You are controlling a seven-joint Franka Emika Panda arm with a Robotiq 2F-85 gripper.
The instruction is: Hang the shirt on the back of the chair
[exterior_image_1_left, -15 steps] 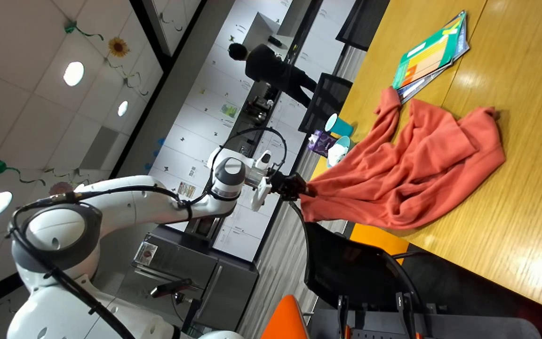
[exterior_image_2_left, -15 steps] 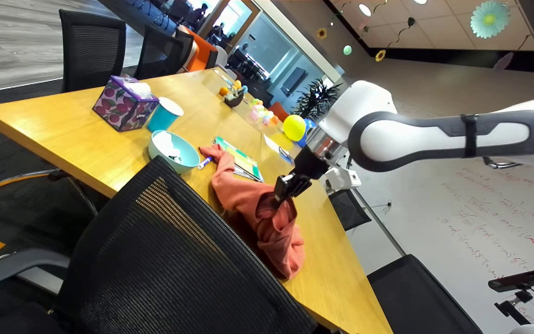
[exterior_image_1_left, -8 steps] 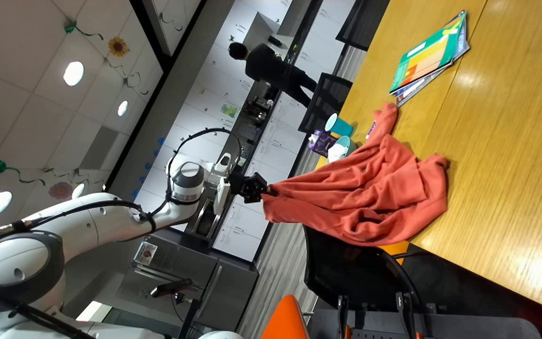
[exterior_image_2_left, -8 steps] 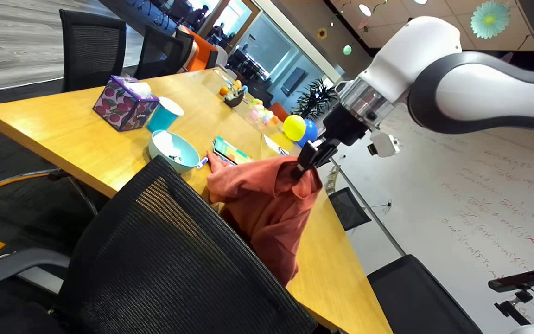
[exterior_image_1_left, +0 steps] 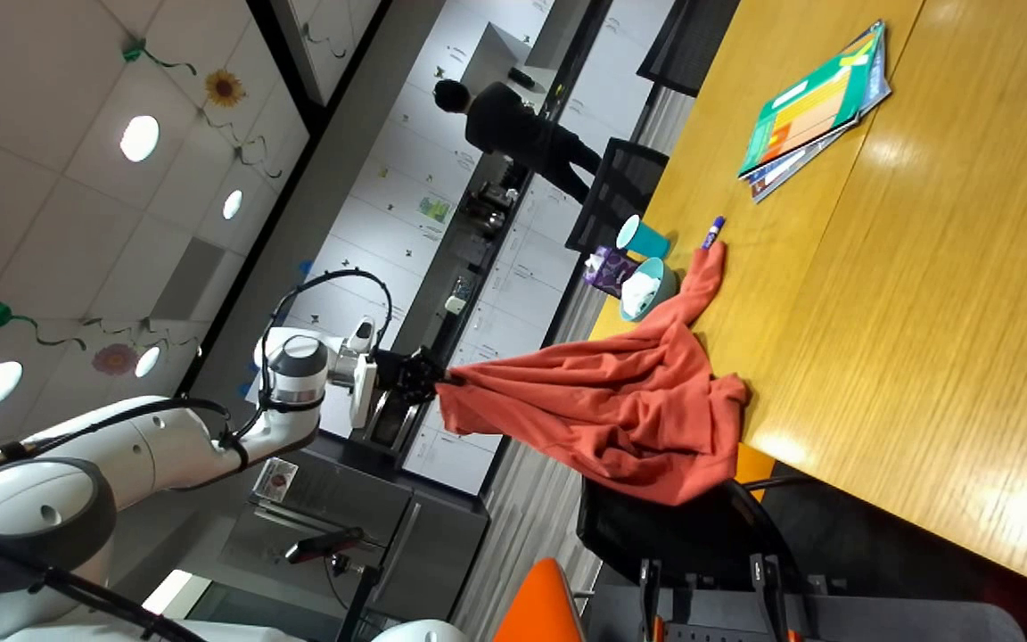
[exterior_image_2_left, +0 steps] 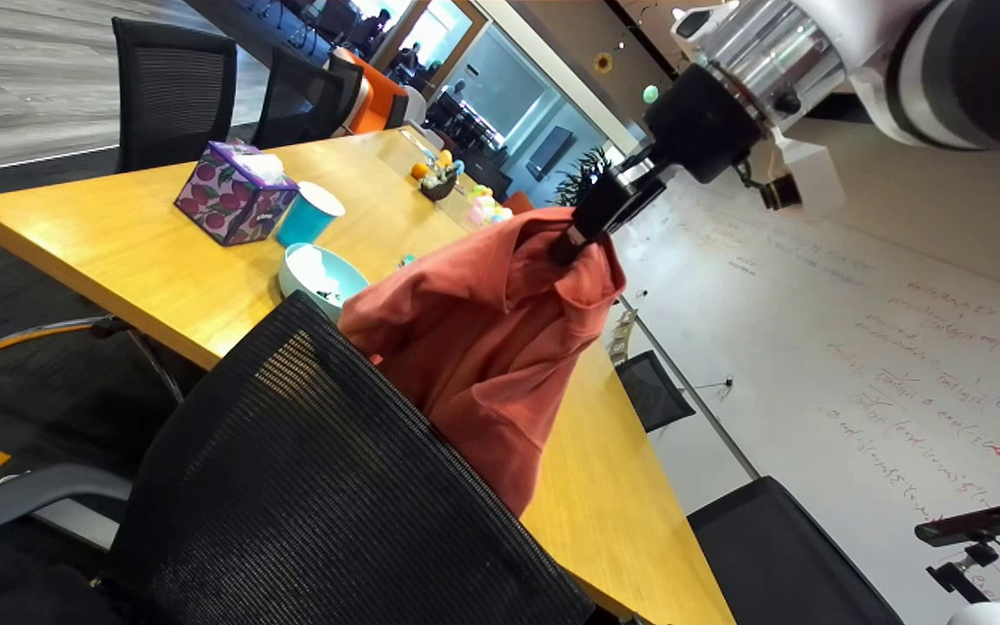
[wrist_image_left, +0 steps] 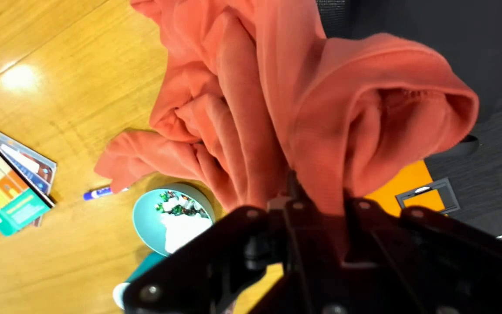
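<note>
Wooden bench [exterior_image_1_left: 932, 294] spreads below; my hand [exterior_image_2_left: 566, 246] pinches the coral sweatshirt [exterior_image_1_left: 607, 401] by an opening's edge, partly over it, near the mesh-backed chair [exterior_image_2_left: 335, 486]; I judge it light, floppy, best held there.

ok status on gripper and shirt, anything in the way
Gripper shut on shirt. Shirt held up at one end near chair, not hung yet. Bowl close to trailing sleeve, could snag.

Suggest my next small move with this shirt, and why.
I'd probably raise the hand a little before swinging over the chair back. The shirt is held by one end, but in an exterior view its lower part drops behind the chair back's top edge, and a sleeve overlaps the marker near the bowl in the wrist view.
</note>
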